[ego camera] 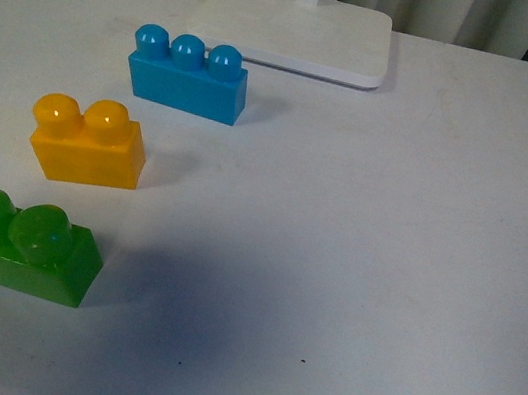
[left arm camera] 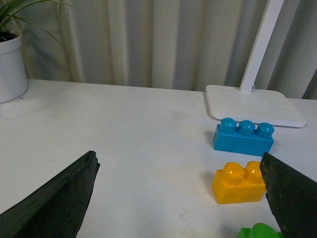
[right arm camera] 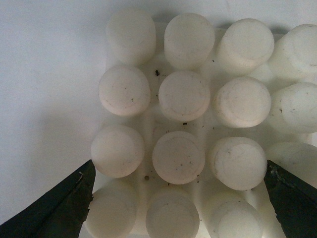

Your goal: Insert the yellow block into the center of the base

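Yellow block (ego camera: 88,143) sits on the left part of the table (ego camera: 382,278), studs up. It is apart from both neighbours, with the blue three-stud brick (ego camera: 188,78) farther out and the green two-stud brick (ego camera: 22,248) nearer us. Its long axis runs roughly left-right across our front view. Neither arm shows there. Left hand (left arm camera: 177,198) is open with jaws wide and nothing between them. The block lies ahead of it but not centred in the gap, close to one finger (left arm camera: 290,198). Right hand (right arm camera: 181,198) is also spread open and empty, hovering right over the base (right arm camera: 183,129), whose white studs fill its view. The base doesn't show in the front view, so we can't tell how it lies from the block. The white plate at the back is the lamp stand plate (ego camera: 303,27), not our target. Our read is that the left arm is the nearer one for the pick. It needs a sideways shift to centre on the block, probably with wrist yaw so the jaws close across the short width rather than end to end.
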Tool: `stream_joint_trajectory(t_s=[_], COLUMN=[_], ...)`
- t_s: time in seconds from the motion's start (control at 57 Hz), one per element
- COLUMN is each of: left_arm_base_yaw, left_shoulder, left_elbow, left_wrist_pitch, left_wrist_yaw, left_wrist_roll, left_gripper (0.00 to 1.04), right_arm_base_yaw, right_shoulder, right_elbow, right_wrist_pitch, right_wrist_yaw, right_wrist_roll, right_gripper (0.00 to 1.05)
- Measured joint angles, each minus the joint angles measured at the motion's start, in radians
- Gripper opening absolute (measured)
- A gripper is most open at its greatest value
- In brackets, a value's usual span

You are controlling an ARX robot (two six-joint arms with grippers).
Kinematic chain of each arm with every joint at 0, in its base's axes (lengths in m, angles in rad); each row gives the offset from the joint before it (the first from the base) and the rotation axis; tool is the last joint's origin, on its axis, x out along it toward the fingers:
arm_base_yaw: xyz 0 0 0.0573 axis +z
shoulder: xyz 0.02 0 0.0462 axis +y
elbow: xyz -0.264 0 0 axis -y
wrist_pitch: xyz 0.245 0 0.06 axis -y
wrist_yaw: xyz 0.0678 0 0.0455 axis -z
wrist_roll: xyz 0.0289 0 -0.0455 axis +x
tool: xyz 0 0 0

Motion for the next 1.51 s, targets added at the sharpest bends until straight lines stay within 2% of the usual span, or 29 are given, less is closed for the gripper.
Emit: stream_joint_trajectory(t_s=[0.316, 0.667, 0.86, 1.263, 1.509], left_arm_base_yaw=[0.0, 0.0, 0.0, 0.0, 0.0], left_shoulder=[0.0, 0.0, 0.0, 0.0, 0.0], left_elbow=[0.0, 0.0, 0.0, 0.0, 0.0], left_wrist_pitch=[0.0, 0.0, 0.0, 0.0, 0.0], left_wrist_yaw=[0.0, 0.0, 0.0, 0.0, 0.0], left_wrist_roll=[0.0, 0.0, 0.0, 0.0, 0.0], left_gripper=[0.98, 0.98, 0.98, 0.98, 0.98], right_arm_base_yaw=[0.057, 0.199, 0.345, 0.769, 0.973], right_shoulder=[-0.021, -0.052, -0.093, -0.153, -0.109], right_elbow=[-0.055, -0.132, -0.182, -0.242, -0.202], right_wrist_pitch=[0.03, 0.077, 0.097, 0.116, 0.109], right_wrist_yaw=[0.018, 0.05, 0.1, 0.346, 0.439], right_wrist_roll=[-0.016, 0.051, 0.144, 0.474, 0.624], right_gripper=[0.96, 0.96, 0.96, 0.96, 0.96])
